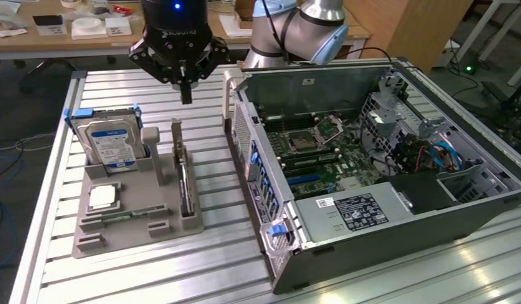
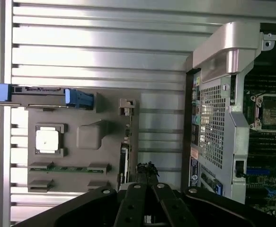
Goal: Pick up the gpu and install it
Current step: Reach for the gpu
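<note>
gpu: thin flat card, stood on its long edge in a slot of the grey holder on the bench. dark face; silvery bracket apparently at the end nearer the end effector. sits below the end effector and slightly offset from it, apart, untouched.

end effector: clenched, fingers pressed together, grasping nothing, hovering above the holder.

handling, as judged: light and stiff, yet fragile, with exposed board and small parts on the faces. smooth sides likely to slip under a crooked pinch. best hold probably the upper long edge near its middle, pinched across the thin thickness. bracket and lower contact edge better left alone. slot walls likely to bind unless lifted straight.

neighbours in the same holder: hard drive with blue-white label, upright, below the end effector on the side away from the computer case. processor chip, flat, and memory stick, on its long edge, further from the end effector.

computer case: open, motherboard exposed, just beside the holder on the end effector's other side.
</note>
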You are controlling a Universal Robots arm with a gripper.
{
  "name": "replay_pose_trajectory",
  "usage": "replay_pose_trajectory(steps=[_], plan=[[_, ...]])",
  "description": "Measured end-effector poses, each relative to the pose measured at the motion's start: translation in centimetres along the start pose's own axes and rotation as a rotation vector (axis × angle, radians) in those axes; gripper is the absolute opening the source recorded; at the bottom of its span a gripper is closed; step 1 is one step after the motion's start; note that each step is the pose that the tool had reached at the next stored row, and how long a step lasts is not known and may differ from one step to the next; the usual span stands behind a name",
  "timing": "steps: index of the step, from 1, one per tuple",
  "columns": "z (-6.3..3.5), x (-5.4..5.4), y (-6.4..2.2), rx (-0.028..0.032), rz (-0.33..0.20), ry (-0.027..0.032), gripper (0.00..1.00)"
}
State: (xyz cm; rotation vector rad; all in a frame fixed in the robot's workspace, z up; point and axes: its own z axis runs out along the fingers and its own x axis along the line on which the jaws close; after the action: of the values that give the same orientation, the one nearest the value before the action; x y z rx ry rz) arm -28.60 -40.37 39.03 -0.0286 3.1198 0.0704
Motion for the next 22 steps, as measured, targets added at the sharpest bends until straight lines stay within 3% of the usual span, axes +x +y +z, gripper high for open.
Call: replay_pose_trajectory(steps=[10, 14, 20, 22], plan=[[-0.02, 2.0, -0.13, 0.0000, 0.000, 0.0001, 0.11], [-0.02, 2.2, -0.16, -0.0001, 0.000, 0.0000, 0.11], [-0.02, 2.2, -0.16, 0.0000, 0.000, 0.0001, 0.41], [-0.02, 2.2, -0.16, 0.0000, 0.000, 0.0001, 0.47]])
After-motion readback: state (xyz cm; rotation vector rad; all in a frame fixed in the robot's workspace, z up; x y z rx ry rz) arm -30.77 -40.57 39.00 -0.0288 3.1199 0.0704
